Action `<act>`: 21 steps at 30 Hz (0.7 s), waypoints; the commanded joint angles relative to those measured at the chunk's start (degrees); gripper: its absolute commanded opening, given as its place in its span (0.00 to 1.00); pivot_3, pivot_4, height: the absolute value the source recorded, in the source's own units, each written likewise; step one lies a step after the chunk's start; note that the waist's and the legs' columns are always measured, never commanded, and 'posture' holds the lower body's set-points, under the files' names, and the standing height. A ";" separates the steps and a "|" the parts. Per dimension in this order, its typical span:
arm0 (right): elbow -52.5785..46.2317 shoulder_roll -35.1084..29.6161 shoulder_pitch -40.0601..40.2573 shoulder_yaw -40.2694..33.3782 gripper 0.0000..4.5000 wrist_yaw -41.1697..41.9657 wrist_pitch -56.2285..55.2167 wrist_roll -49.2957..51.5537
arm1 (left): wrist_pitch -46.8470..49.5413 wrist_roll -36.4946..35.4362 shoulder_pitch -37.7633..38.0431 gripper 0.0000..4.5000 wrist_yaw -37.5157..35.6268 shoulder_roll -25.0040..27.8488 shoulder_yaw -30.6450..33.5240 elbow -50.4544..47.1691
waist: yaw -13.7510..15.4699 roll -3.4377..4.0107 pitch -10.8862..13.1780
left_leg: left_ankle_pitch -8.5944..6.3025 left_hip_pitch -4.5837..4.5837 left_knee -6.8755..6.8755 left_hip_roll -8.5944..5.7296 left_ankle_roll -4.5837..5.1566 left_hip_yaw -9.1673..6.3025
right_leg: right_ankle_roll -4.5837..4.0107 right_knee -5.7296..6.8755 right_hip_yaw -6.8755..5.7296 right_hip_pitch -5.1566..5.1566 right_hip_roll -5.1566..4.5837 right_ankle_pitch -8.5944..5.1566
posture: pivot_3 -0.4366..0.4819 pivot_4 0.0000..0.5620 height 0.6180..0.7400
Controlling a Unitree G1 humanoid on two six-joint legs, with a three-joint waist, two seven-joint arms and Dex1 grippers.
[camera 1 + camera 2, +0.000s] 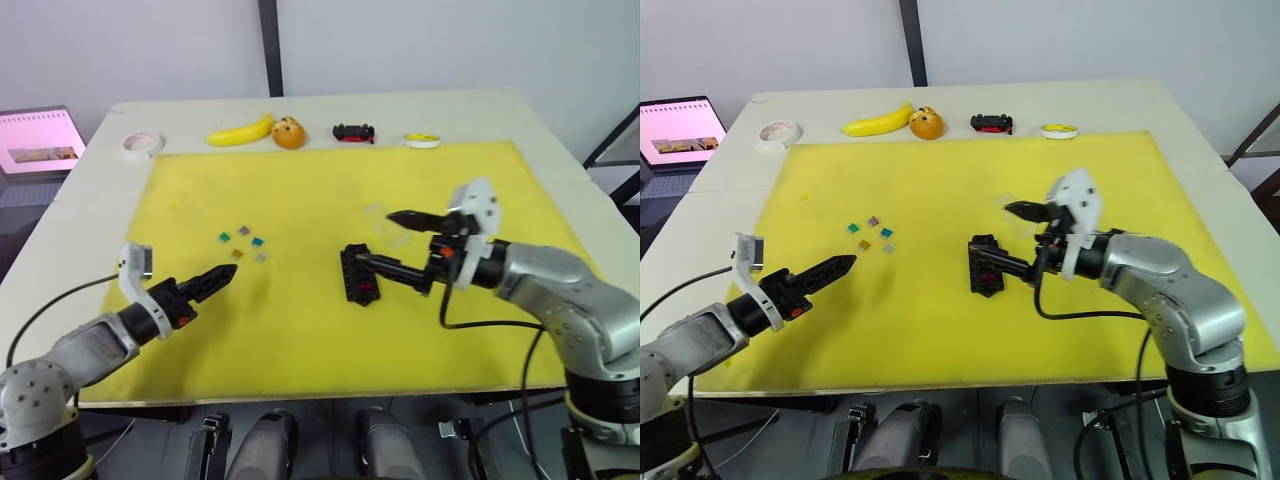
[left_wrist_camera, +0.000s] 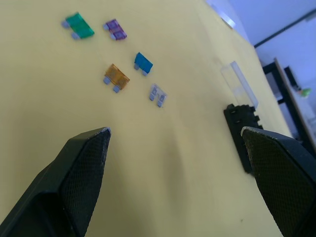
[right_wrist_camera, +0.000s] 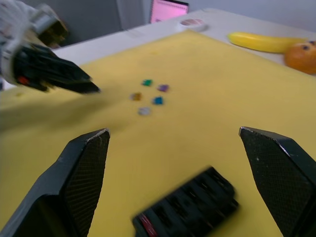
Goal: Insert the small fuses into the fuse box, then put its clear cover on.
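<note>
Left gripper (image 1: 228,272) hovers low just short of the small fuses (image 1: 243,243), arm stretched forward, fingers spread wide in its wrist view. Right gripper (image 1: 377,240) reaches in from the far side of those fuses, fingers wide apart, one raised, the lower one pointing toward the fuses.

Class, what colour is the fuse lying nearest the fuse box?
Pale grey fuse, shown best in the left wrist view.
</note>
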 commanded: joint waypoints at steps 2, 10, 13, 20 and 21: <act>-2.01 1.90 -3.18 2.69 0.99 -1.90 -0.71 -0.37 | -2.97 -6.38 -1.14 1.00 5.07 0.89 -1.34 3.21 | -0.11 0.00 0.00 | 0.01 0.01 0.00 0.00 -0.01 0.00 | 0.00 0.00 0.00 0.00 0.01 0.00 | 0.48 0.27 1.00; -1.88 3.44 -4.82 8.84 0.99 -1.79 -2.10 -2.96 | -7.26 -12.38 -2.81 1.00 7.66 0.74 -3.59 11.17 | -0.09 -0.01 -0.01 | 0.02 0.01 -0.01 0.00 -0.03 0.01 | 0.00 0.01 0.01 -0.02 0.02 0.00 | 0.48 0.27 1.00; -1.90 2.21 -4.78 10.36 0.99 0.07 -3.02 -4.30 | -8.02 -13.26 -3.10 1.00 10.22 1.00 -5.00 12.84 | -0.04 -0.03 -0.02 | 0.02 0.00 -0.01 0.00 -0.03 0.00 | 0.00 0.01 0.00 -0.02 0.02 0.00 | 0.48 0.27 1.00; 0.85 -0.16 -7.74 15.44 0.99 7.37 -6.28 -7.39 | -9.68 -23.37 -6.17 1.00 14.48 3.10 -6.70 18.22 | -0.09 -0.04 -0.05 | 0.02 0.01 -0.01 0.01 -0.03 -0.01 | 0.00 0.01 0.00 -0.01 0.03 0.00 | 0.48 0.27 1.00; 1.32 0.11 -8.15 15.86 0.99 7.62 -6.60 -7.83 | -9.88 -23.74 -6.82 1.00 14.84 3.30 -7.07 19.27 | -0.03 -0.05 -0.05 | 0.02 0.02 -0.01 0.01 -0.03 -0.01 | 0.00 0.03 0.00 -0.02 0.03 0.00 | 0.48 0.27 1.00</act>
